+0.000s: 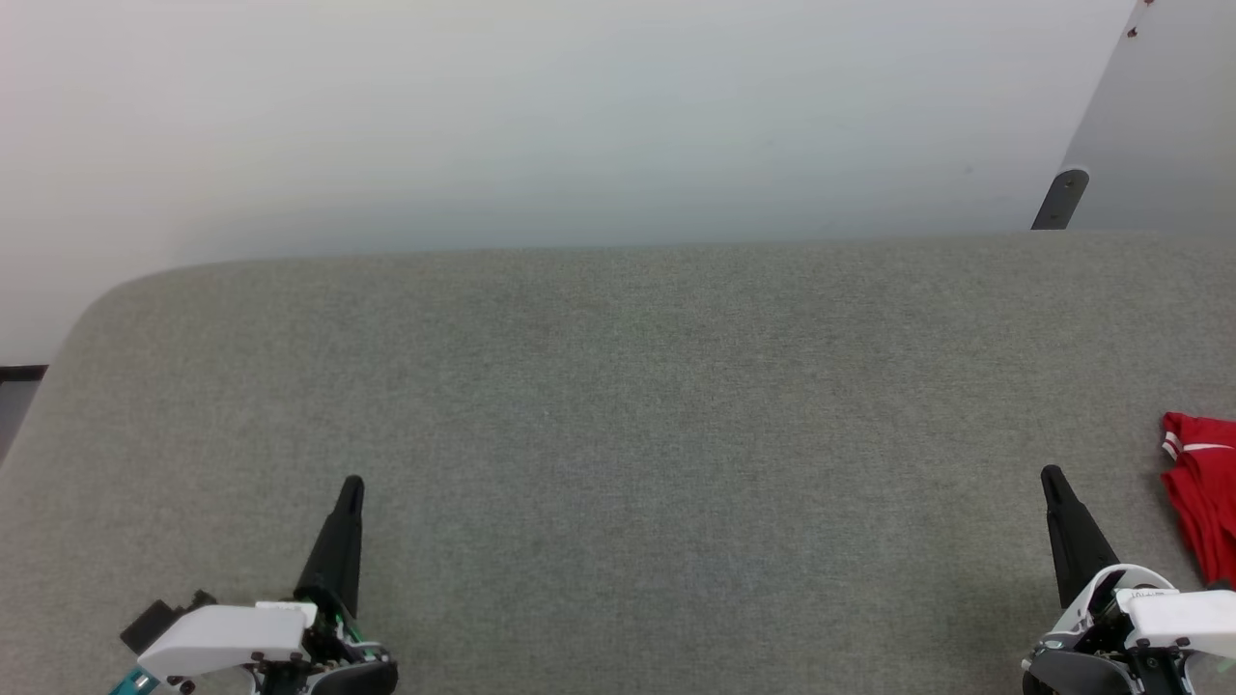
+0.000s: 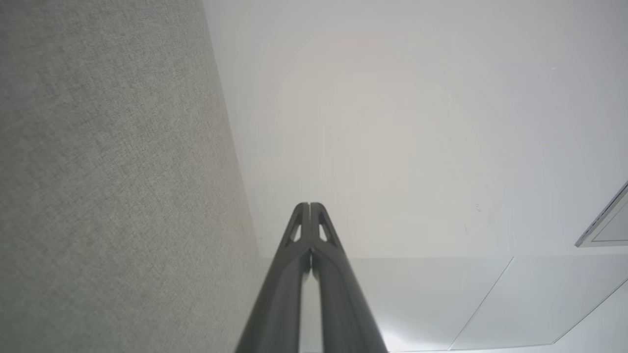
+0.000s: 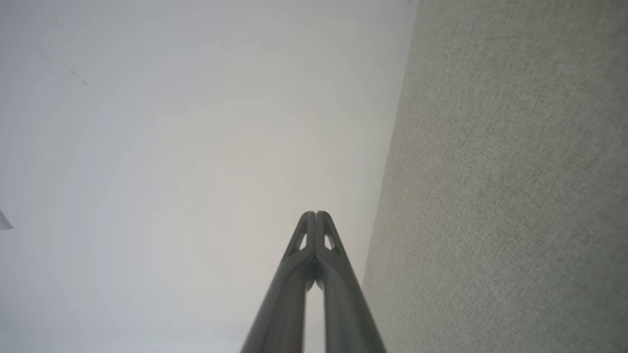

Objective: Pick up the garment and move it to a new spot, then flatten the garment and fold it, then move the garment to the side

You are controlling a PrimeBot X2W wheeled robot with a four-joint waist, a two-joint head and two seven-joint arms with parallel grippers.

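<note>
you have the red sleeveless jersey garment with white-striped trim [image 1: 1202, 492] lying at the far right edge of the head view, mostly cut off by the frame, on the grey fabric-covered table [image 1: 618, 386]. the left gripper [image 1: 351, 485] at lower left and the right gripper [image 1: 1051, 475] at lower right each have their dark fingers pressed together on nothing. the right one is near the garment but apart from it. the strip that shows looks folded, in stacked layers, so i judge the pick-up, flattening, folding and setting aside are all done, though you cannot see the part hidden past the edge.
</note>
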